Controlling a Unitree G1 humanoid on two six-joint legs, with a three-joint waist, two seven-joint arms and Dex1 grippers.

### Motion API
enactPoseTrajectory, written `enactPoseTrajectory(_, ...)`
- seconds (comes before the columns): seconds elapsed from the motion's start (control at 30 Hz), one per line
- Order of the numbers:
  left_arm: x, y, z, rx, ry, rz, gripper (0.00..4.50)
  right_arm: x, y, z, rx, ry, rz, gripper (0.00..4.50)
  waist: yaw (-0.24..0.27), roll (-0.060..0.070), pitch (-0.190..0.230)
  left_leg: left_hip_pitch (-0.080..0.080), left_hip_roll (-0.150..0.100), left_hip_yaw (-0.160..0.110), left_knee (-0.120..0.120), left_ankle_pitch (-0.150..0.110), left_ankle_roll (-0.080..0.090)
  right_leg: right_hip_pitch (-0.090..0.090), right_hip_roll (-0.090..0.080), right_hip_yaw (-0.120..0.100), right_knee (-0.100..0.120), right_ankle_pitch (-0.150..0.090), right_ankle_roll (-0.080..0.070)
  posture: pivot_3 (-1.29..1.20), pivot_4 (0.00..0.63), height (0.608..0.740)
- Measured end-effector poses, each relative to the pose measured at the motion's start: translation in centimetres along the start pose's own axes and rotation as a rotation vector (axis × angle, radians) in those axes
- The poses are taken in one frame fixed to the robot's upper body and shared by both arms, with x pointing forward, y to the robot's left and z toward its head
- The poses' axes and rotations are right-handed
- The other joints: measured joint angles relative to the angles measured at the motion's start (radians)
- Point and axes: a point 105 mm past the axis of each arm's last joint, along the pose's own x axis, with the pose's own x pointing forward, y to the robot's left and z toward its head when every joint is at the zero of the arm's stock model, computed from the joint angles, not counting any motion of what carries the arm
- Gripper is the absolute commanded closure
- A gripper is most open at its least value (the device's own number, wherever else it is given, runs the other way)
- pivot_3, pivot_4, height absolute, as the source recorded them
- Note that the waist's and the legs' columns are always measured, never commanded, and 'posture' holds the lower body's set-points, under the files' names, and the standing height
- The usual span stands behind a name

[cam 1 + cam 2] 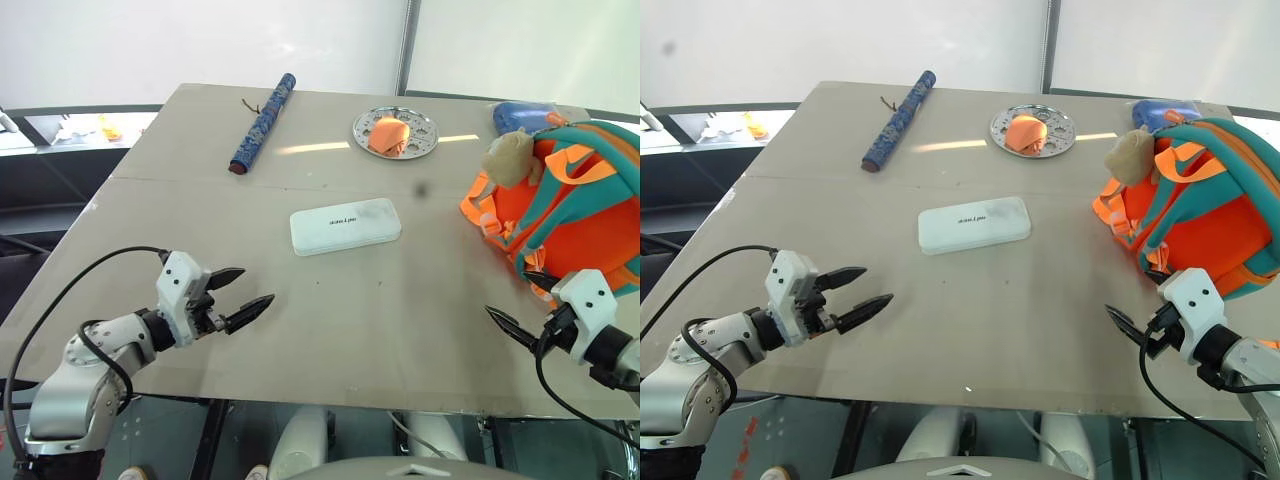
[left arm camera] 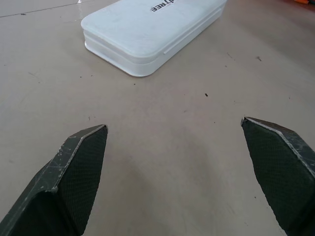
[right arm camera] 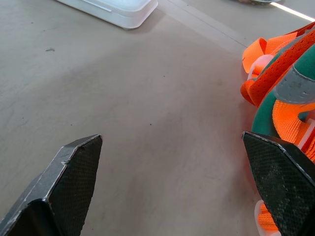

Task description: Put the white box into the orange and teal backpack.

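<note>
Step in hand looks like the very start: nothing grasped, the flat white rectangular box with rounded corners and small dark lettering (image 1: 345,226) lies flat at the centre of the frame on the beige bench (image 1: 150,230), untouched. The small bright orange backpack with teal panels and a beige plush toy (image 1: 570,205) sits at the right edge of the frame, well apart from the box; whether its opening is unzipped cannot be told.

Next move, as a judgement — one claw has to reach the box and close across its narrow width; the backpack mouth probably needs holding open by the other.

Pose: the left claw (image 1: 238,297) sits at lower left, pointing toward frame centre and slightly down, fingers spread wide, empty, near the bench's front edge with bare bench between it and the box. The right claw (image 1: 1127,329) sits at lower right just beside the backpack's lower straps — also wide and empty, aimed toward frame centre.
</note>
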Motion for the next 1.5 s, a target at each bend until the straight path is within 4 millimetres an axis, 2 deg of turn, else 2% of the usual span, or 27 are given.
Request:
enactPoseTrajectory(0.1, 0.2, 0.1, 0.3, 0.002, -0.019, 0.006, 0.04, 0.3, -0.1, 0.2, -0.003, -0.008, -0.013, 0.00, 0.000, 0.000, 0.000, 0.000, 0.000, 0.000, 0.000, 0.000, 0.000, 0.000, 0.000, 0.000, 0.000, 0.000, 0.000, 0.00, 0.150, 0.733)
enactPoseTrajectory(0.27, 1.5, 0.2, 1.5, -0.010, -0.098, 0.017, 0.04, 1.5, 0.3, 2.0, -0.039, -0.052, -0.020, 0.00, 0.000, 0.000, 0.000, 0.000, 0.000, -0.001, 0.000, 0.000, 0.000, 0.000, 0.000, 0.000, 0.000, 0.000, 0.000, 0.00, 0.150, 0.733)
enactPoseTrajectory(0.3, 1.7, 0.2, 1.7, -0.017, -0.114, 0.024, 0.02, 1.7, 0.3, 2.1, -0.036, -0.052, -0.023, 0.25, 0.000, 0.000, 0.000, 0.000, 0.000, -0.002, 0.000, 0.000, 0.000, 0.000, 0.000, 0.000, 0.000, 0.000, 0.000, 0.00, 0.150, 0.733)
enactPoseTrajectory(0.4, 2.1, 0.4, 2.3, -0.053, -0.155, 0.047, 0.79, 2.5, 0.5, 2.7, 0.002, -0.076, -0.015, 1.05, -0.001, 0.000, 0.000, 0.000, 0.000, -0.002, 0.000, 0.000, -0.001, 0.000, 0.000, 0.000, 0.000, 0.000, 0.000, 0.00, 0.150, 0.733)
enactPoseTrajectory(0.5, 2.2, 0.5, 2.3, -0.072, -0.161, 0.060, 2.08, 3.2, 0.8, 3.0, 0.043, -0.088, -0.010, 2.32, -0.001, 0.000, 0.000, 0.000, 0.000, -0.002, 0.000, 0.000, -0.001, 0.000, 0.000, 0.000, 0.000, 0.000, 0.000, 0.00, 0.150, 0.733)
enactPoseTrajectory(0.57, 2.2, 0.7, 2.3, -0.073, -0.161, 0.075, 3.13, 3.7, 1.0, 3.1, 0.065, -0.093, -0.011, 3.32, -0.002, 0.000, 0.000, 0.000, 0.000, -0.002, 0.000, 0.000, -0.001, 0.000, 0.000, 0.000, 0.000, 0.000, 0.000, 0.00, 0.150, 0.733)
enactPoseTrajectory(0.6, 2.2, 0.8, 2.3, -0.075, -0.162, 0.084, 3.45, 4.0, 1.0, 3.4, 0.075, -0.098, -0.012, 3.77, -0.002, 0.001, 0.000, 0.000, 0.000, -0.002, 0.000, 0.000, -0.001, 0.000, 0.000, -0.001, 0.000, 0.000, 0.000, 0.00, 0.150, 0.733)
enactPoseTrajectory(0.63, 2.3, 0.8, 2.3, -0.075, -0.162, 0.084, 4.07, 4.1, 1.0, 3.4, 0.078, -0.099, -0.012, 4.28, -0.002, 0.001, 0.000, 0.000, 0.000, -0.003, 0.000, 0.000, -0.001, 0.000, 0.000, -0.001, 0.000, 0.000, 0.000, 0.00, 0.150, 0.733)
enactPoseTrajectory(0.67, 2.3, 0.8, 2.3, -0.077, -0.162, 0.090, 4.21, 4.2, 1.1, 3.5, 0.084, -0.102, -0.012, 4.42, -0.002, 0.001, 0.000, 0.000, 0.000, -0.003, 0.000, 0.000, -0.001, 0.000, 0.000, -0.001, 0.000, 0.000, 0.000, 0.00, 0.150, 0.733)
enactPoseTrajectory(0.7, 2.3, 0.9, 2.3, -0.078, -0.162, 0.097, 4.38, 4.5, 1.2, 3.7, 0.090, -0.106, -0.009, 4.49, -0.002, 0.001, 0.000, 0.000, 0.000, -0.003, 0.000, 0.000, -0.001, 0.000, 0.000, -0.001, 0.000, 0.000, 0.000, 0.00, 0.150, 0.733)
enactPoseTrajectory(0.83, 2.2, 1.5, 2.1, -0.106, -0.163, 0.154, 4.38, 5.8, 1.3, 4.4, 0.112, -0.118, -0.008, 4.49, -0.003, 0.001, 0.000, 0.000, 0.000, -0.003, 0.000, 0.000, -0.001, 0.000, 0.000, -0.001, 0.000, 0.000, 0.000, 0.00, 0.150, 0.733)
enactPoseTrajectory(0.93, 2.5, 2.8, 2.9, -0.154, -0.190, 0.248, 4.38, 7.4, 0.6, 4.6, 0.121, -0.105, -0.049, 4.49, -0.003, 0.000, 0.000, 0.000, -0.001, -0.004, 0.000, 0.000, -0.001, 0.000, 0.000, -0.001, 0.000, 0.001, 0.001, 0.00, 0.150, 0.733)
enactPoseTrajectory(1.1, 4.4, 5.0, 3.7, -0.299, -0.171, 0.400, 4.38, 11.8, 0.1, 4.5, 0.104, -0.036, -0.113, 4.49, -0.005, 0.001, 0.000, 0.000, -0.002, -0.005, 0.000, 0.002, -0.005, 0.000, 0.000, -0.001, 0.001, 0.002, 0.004, 0.00, 0.150, 0.733)
enactPoseTrajectory(1.2, 6.2, 6.5, 3.7, -0.429, -0.084, 0.468, 4.38, 15.6, -0.2, 5.3, 0.097, 0.000, -0.145, 4.49, -0.008, 0.000, 0.000, 0.000, -0.003, -0.005, 0.000, 0.002, -0.005, 0.000, 0.000, -0.002, 0.001, 0.003, 0.004, 0.00, 0.150, 0.733)
enactPoseTrajectory(1.3, 7.0, 7.0, 3.5, -0.450, -0.011, 0.492, 4.38, 17.2, -1.1, 6.3, 0.083, 0.005, -0.185, 4.49, -0.009, 0.001, 0.000, -0.001, -0.004, -0.006, -0.002, 0.002, -0.007, -0.002, 0.000, -0.002, 0.001, 0.003, 0.004, 0.00, 0.150, 0.733)
enactPoseTrajectory(1.4, 8.0, 7.4, 2.1, -0.453, 0.079, 0.508, 4.38, 19.4, -2.5, 6.1, 0.061, 0.046, -0.212, 4.49, -0.012, 0.001, 0.001, -0.003, -0.004, -0.005, -0.003, 0.002, -0.008, -0.004, 0.000, -0.002, 0.001, 0.003, 0.004, 0.00, 0.150, 0.733)
enactPoseTrajectory(1.5, 9.7, 6.9, 2.5, -0.424, 0.111, 0.449, 4.38, 21.7, -1.5, 6.1, 0.047, 0.078, -0.129, 4.49, -0.016, 0.001, 0.001, -0.003, -0.005, -0.004, -0.003, 0.002, -0.009, -0.004, 0.000, -0.004, -0.001, 0.003, 0.004, 0.00, 0.150, 0.733)
